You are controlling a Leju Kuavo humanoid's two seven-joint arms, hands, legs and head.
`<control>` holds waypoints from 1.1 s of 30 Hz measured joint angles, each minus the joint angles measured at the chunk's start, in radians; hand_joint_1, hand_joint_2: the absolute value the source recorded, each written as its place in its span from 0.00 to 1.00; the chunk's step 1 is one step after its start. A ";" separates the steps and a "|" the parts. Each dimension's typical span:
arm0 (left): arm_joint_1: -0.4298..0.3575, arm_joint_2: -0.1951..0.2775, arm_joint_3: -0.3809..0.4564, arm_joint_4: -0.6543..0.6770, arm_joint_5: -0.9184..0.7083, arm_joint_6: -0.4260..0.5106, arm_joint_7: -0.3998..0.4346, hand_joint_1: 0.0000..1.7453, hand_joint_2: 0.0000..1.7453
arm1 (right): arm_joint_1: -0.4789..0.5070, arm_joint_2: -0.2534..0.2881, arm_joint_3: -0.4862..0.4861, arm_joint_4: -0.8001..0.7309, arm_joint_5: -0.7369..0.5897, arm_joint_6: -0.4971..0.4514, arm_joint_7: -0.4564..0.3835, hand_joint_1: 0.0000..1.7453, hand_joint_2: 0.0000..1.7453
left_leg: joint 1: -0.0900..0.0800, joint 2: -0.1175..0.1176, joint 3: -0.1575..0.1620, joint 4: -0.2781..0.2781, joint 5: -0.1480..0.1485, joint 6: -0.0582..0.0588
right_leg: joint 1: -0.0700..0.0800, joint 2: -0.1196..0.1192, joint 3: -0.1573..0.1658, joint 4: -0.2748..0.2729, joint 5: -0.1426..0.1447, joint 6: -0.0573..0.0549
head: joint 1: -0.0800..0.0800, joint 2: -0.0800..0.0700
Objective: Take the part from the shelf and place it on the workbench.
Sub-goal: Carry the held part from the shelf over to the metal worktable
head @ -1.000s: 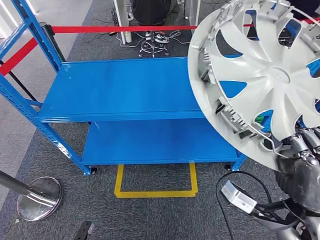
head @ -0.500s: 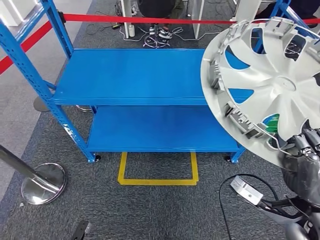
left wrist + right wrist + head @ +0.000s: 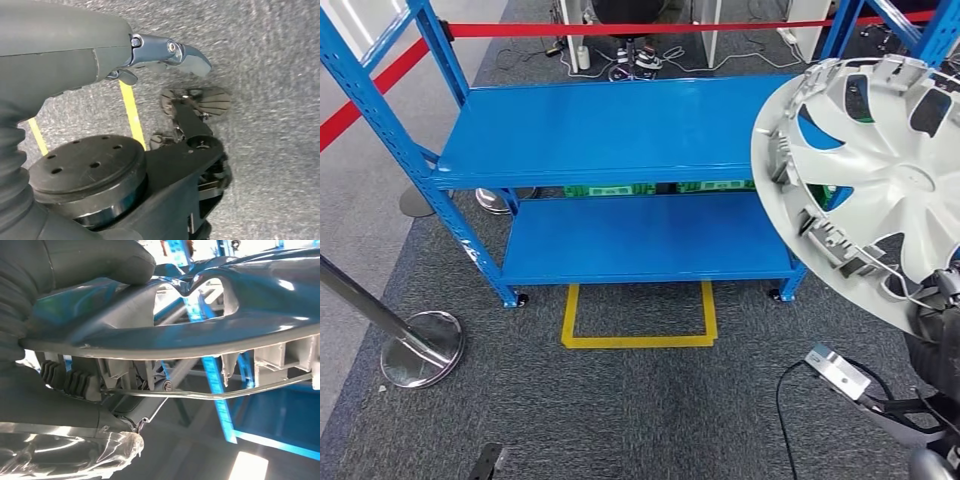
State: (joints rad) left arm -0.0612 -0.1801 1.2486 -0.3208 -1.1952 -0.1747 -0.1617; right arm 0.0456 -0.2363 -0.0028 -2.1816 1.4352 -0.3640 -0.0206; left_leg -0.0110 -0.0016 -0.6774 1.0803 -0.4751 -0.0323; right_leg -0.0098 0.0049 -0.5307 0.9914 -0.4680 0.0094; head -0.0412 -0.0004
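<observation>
— One step looks done, to my eye: the wheel cover (image 3: 878, 180) is off the blue shelf (image 3: 607, 130) and in the robot's right hand (image 3: 935, 335), held up in front of its body at the right of the head view.

— And what's left?

— The carrying and the setting down. I see no worktop in these pictures, just the shelf, grey carpet, a yellow floor marking (image 3: 637, 320) and a red barrier tape (image 3: 622, 30). So I'd judge the task roughly half through at best.

— How is the hand holding it?

— By the lower edge. In the right wrist view the thumb (image 3: 94, 260) lies over one face of the rim (image 3: 170, 342) and the dark fingers (image 3: 64, 380) press from the other side, near the wire ring and clips. The hand is closed on the cover, a pinch grip on the edge.

— Which way does the cover face?

— It's a round disc, so no real long axis. It stands tilted, more upright than flat; the side with the clips and the wire ring faces the head camera, and the upper edge leans away toward the shelf.

— The left hand?

— The left hand (image 3: 75, 50) hangs over the carpet with nothing in it. One finger (image 3: 177, 52) is stretched straight; the rest I cannot tell.
</observation>
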 joint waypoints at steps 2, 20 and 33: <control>-0.002 0.000 0.000 0.000 0.000 0.000 0.000 0.00 1.00 | 0.006 0.000 -0.004 0.000 0.001 0.000 0.000 1.00 1.00 | 0.005 0.000 -0.030 0.131 -0.083 -0.008 | 0.000 0.000 -0.030 0.001 0.023 -0.002 | -0.002 0.000; -0.002 0.000 0.001 -0.001 -0.002 0.002 -0.005 0.00 1.00 | 0.033 0.001 -0.037 -0.001 -0.039 0.046 -0.018 1.00 1.00 | 0.001 0.043 0.183 -0.141 0.010 0.049 | -0.002 -0.003 -0.186 0.262 -0.037 0.057 | 0.007 0.000; -0.002 0.002 0.006 -0.002 -0.004 0.003 -0.012 0.00 1.00 | 0.050 0.011 -0.094 -0.007 -0.069 0.066 -0.010 1.00 1.00 | 0.000 0.011 0.041 0.158 -0.148 0.008 | 0.001 0.016 -0.079 0.016 0.053 0.000 | 0.001 0.000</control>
State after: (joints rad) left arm -0.0635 -0.1776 1.2547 -0.3231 -1.1991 -0.1717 -0.1740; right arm 0.0951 -0.2256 -0.0963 -2.1885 1.3664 -0.2985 -0.0305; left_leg -0.0113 0.0090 -0.6360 1.2387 -0.6235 -0.0238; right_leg -0.0087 0.0207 -0.6099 1.0070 -0.4147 0.0098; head -0.0403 -0.0004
